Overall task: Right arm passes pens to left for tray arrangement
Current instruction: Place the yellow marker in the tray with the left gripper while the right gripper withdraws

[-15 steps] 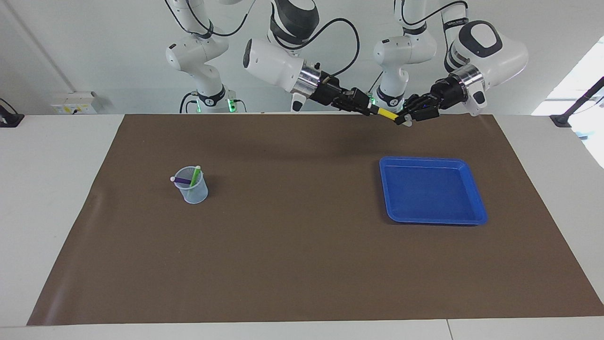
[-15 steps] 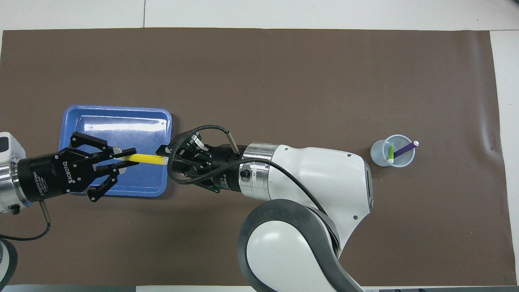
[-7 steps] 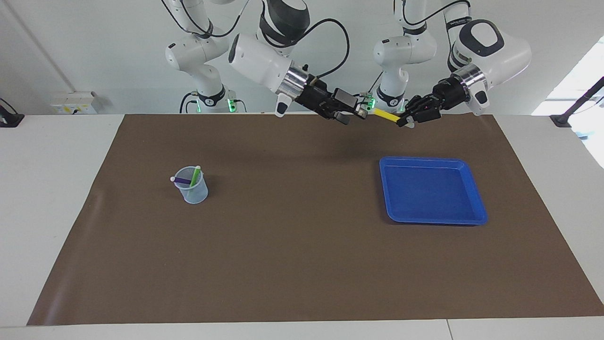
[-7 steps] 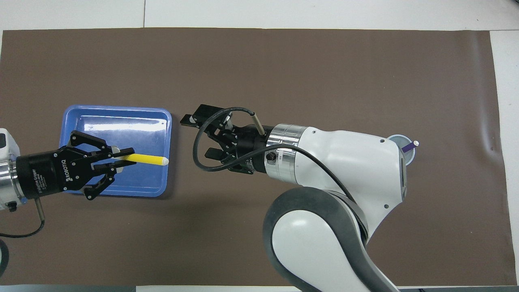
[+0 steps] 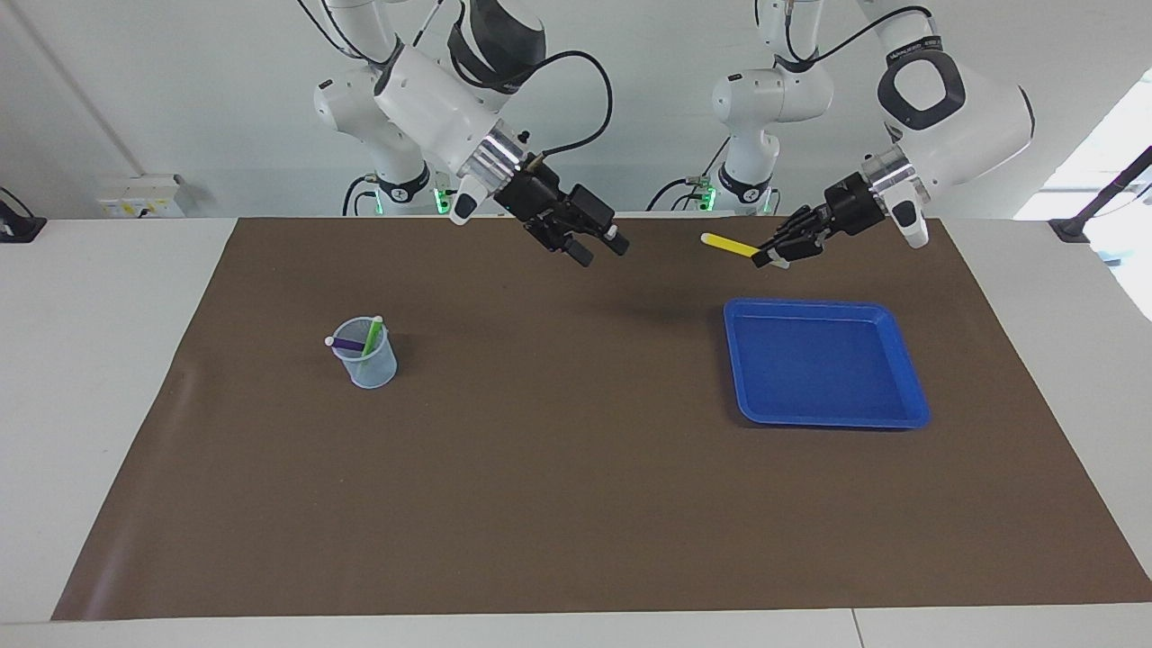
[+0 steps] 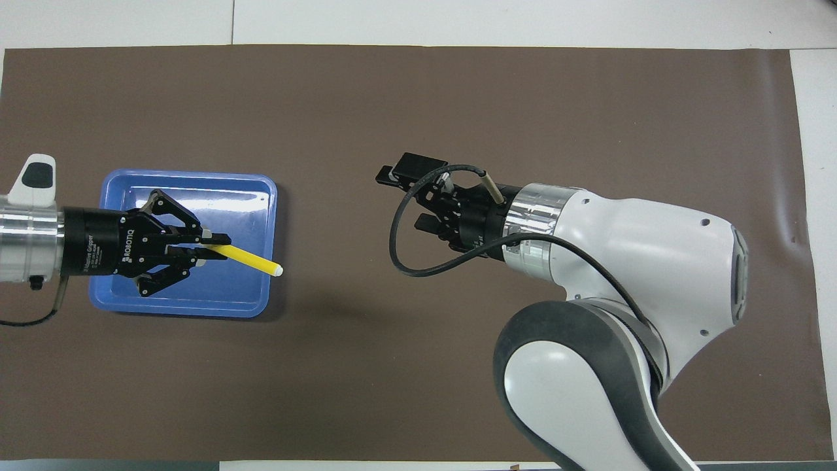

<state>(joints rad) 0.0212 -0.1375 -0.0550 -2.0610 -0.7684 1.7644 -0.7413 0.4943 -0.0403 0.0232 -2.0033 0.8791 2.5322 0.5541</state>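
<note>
My left gripper (image 5: 774,256) is shut on one end of the yellow pen (image 5: 727,244) and holds it in the air; in the overhead view the left gripper (image 6: 208,245) is over the blue tray (image 6: 196,193) and the pen (image 6: 252,260) sticks out past the tray's rim. The tray (image 5: 823,360) lies bare on the mat at the left arm's end. My right gripper (image 5: 599,248) is open and empty, raised over the mat's middle, also in the overhead view (image 6: 405,199). The purple pen (image 5: 346,343) and green pen (image 5: 373,332) stand in a clear cup (image 5: 365,356).
A brown mat (image 5: 576,504) covers most of the white table. My two white arms with green-lit bases (image 5: 400,184) (image 5: 742,184) stand at the robots' edge of the table. The right arm hides the cup in the overhead view.
My right gripper let go of the yellow pen, opened and drew back toward the cup's end. My left gripper kept the pen, which now tilts, over the tray.
</note>
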